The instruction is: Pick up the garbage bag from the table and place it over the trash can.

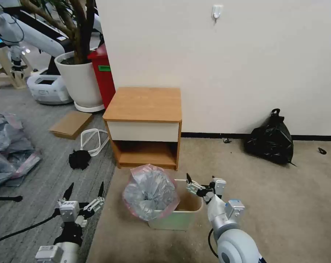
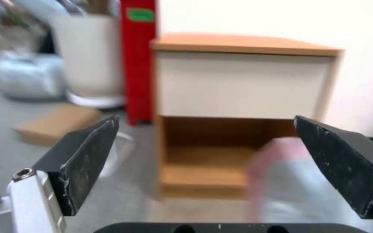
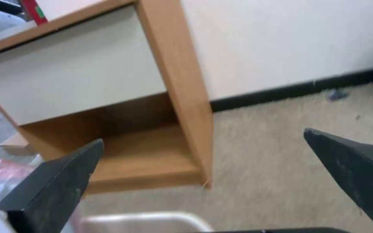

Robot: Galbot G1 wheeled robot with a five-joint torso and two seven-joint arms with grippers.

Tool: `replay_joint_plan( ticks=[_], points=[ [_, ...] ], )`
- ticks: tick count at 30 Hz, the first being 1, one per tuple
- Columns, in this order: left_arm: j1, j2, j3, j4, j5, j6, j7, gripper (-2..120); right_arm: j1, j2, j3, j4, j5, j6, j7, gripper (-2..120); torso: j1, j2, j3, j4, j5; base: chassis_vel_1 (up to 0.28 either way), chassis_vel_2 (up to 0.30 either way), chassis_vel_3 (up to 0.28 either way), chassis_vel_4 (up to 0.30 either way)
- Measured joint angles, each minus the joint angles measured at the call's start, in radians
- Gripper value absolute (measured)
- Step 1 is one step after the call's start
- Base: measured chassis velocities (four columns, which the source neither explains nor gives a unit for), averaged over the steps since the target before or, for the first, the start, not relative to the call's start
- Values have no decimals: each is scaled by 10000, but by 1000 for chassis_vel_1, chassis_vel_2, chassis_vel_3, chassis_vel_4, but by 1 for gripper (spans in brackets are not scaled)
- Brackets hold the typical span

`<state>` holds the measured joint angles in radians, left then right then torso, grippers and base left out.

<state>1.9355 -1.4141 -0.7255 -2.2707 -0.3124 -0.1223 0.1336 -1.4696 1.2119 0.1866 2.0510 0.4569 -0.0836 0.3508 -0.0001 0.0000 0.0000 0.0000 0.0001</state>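
Beside the trash can (image 1: 180, 215): garbage bag (image 1: 150, 192) draped over the left rim only, off the table (image 1: 143, 106). Left gripper (image 1: 84, 193) and right gripper (image 1: 201, 186) both spread, empty. Could slide off, unhooked.

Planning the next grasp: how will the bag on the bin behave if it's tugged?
The bag is thin, crinkled film, so likely floppy and light. It covers only the bin's left part, so a tug may slip it off. Both hands, left and right, are open.
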Motion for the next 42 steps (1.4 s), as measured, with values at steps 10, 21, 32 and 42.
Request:
replay_joint_plan(
  ticks=[10,21,32,42],
  points=[
    [-378,821,699,-827,-1548,3285,577,100,-53,-56,246,202,-20,134,-22,100,0,0,0,0,-1,0,0,0,0],
    [-1649,1181,1704,-99,-2432,4688,-559,100,-229,243,207,90,-237,180,-15,99,1,0,0,-1,-1,0,0,0,0],
    [-2746,1470,2357,493,-3053,6137,-2417,100,-374,511,198,-244,-451,314,-26,89,1,0,0,0,-1,0,0,0,0],
    [-2748,1681,2116,-165,-3464,6417,-2346,100,-356,609,213,-363,-480,341,-27,86,1,0,0,0,0,0,0,0,0]
  ],
)
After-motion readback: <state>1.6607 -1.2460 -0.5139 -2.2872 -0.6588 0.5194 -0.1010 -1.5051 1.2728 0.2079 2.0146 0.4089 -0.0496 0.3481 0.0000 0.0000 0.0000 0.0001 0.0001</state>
